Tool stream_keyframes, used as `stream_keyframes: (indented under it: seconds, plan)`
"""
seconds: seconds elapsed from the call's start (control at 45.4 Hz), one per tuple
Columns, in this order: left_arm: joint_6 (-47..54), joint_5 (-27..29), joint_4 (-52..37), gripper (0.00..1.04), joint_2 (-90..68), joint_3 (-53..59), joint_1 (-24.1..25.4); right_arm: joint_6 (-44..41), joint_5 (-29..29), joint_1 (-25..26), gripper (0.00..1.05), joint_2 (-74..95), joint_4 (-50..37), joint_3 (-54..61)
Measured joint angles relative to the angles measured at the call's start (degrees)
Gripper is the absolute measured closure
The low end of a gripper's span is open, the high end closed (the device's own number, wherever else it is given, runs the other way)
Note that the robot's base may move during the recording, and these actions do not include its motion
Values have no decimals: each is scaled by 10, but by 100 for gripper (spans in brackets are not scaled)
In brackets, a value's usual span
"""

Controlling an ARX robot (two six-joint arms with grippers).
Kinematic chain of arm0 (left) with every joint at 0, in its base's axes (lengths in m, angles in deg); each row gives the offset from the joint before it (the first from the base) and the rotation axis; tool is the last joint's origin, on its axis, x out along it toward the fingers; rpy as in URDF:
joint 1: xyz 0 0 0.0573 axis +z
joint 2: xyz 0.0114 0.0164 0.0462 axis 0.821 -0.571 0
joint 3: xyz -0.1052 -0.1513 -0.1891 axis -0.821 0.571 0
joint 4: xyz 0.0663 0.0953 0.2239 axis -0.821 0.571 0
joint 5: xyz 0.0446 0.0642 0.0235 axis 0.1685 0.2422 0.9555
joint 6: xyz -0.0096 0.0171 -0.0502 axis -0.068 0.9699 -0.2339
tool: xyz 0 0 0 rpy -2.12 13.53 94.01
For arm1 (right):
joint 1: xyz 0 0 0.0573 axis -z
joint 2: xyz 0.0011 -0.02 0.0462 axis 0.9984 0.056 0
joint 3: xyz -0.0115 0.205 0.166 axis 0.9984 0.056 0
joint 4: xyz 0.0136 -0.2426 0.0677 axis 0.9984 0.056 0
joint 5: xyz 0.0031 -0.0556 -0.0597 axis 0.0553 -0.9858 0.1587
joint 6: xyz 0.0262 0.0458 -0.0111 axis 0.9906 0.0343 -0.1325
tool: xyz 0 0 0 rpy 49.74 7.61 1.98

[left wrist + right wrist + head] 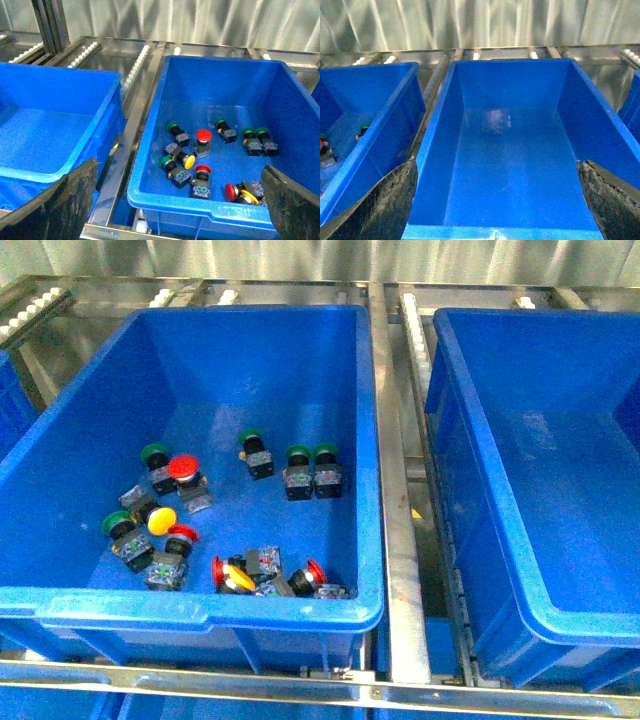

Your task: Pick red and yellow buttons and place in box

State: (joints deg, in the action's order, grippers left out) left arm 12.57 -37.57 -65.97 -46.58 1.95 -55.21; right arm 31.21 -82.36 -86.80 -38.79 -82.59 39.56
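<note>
The left gripper hangs released, its 2 dark fingers spread wide with nothing between them. Below and ahead of it sits a blue crate with a stepped front lip. The red and yellow buttons lie on its floor, all clear of the fingers. 4 red caps and 2 yellow ones show there. 1 red stands upright farther ahead of the gripper, and 1 yellow lies just beside a second red. A red and a yellow touch each other near the crate's front wall, nearest the gripper. 5 green buttons are scattered among them. A second blue crate sits on this gripper's outer side.

The right gripper is released too and holds nothing. Straight below and ahead of it is the box, its bare blue floor in plain sight. The button crate lies on that gripper's inner side, across a metal rail.
</note>
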Motion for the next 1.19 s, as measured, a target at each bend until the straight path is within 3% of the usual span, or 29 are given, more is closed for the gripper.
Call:
stream_keyframes:
  seconds: [0.639, 0.683, 0.749, 0.837, 0.904, 1.19]
  plan:
    - [0, 0, 0, 8, 0, 0, 0, 0, 1, 0, 7, 0, 0, 0]
    - [-29, 13, 52, 8, -26, -19, -2, 0, 1, 0, 7, 0, 0, 0]
    - [-89, 19, 143, 8, -138, -80, -5, 0, 0, 0, 7, 0, 0, 0]
    - [-111, 23, 55, 8, -395, -193, -17, 0, 1, 0, 7, 0, 0, 0]
    - [-99, 2, 7, 8, -498, -250, -22, 0, 1, 0, 7, 0, 0, 0]
    - [29, -72, -36, 8, -809, -412, -15, 0, 1, 0, 7, 0, 0, 0]
